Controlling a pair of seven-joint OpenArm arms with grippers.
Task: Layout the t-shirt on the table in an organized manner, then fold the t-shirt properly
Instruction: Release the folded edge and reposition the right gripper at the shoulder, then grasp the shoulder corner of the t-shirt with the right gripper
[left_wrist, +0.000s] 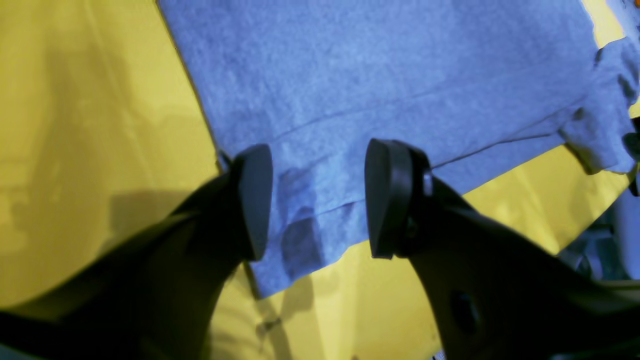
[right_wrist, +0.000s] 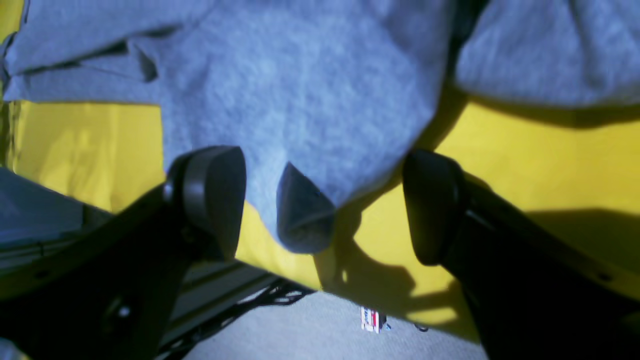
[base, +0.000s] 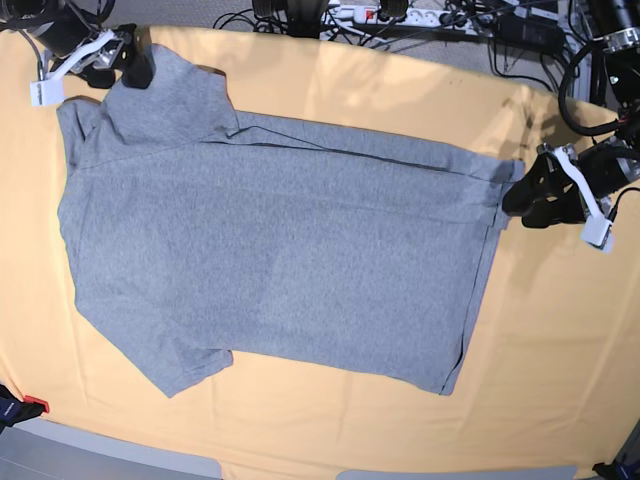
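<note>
The grey t-shirt (base: 270, 250) lies spread flat on the yellow-orange table (base: 560, 350), plain side up, collar end to the left and hem to the right. My left gripper (base: 522, 195) is at the far hem corner. In the left wrist view it (left_wrist: 320, 200) is open, its fingers either side of the hem corner of the shirt (left_wrist: 380, 75). My right gripper (base: 135, 65) is at the far sleeve. In the right wrist view it (right_wrist: 322, 205) is open, with the sleeve tip of the shirt (right_wrist: 300, 100) between its fingers. The lettering is hidden.
Cables and a power strip (base: 390, 15) run along the far table edge. A red and black clamp (base: 20, 408) sits at the near left corner. The right wrist view shows the table edge and grey floor (right_wrist: 320, 330) just past the sleeve.
</note>
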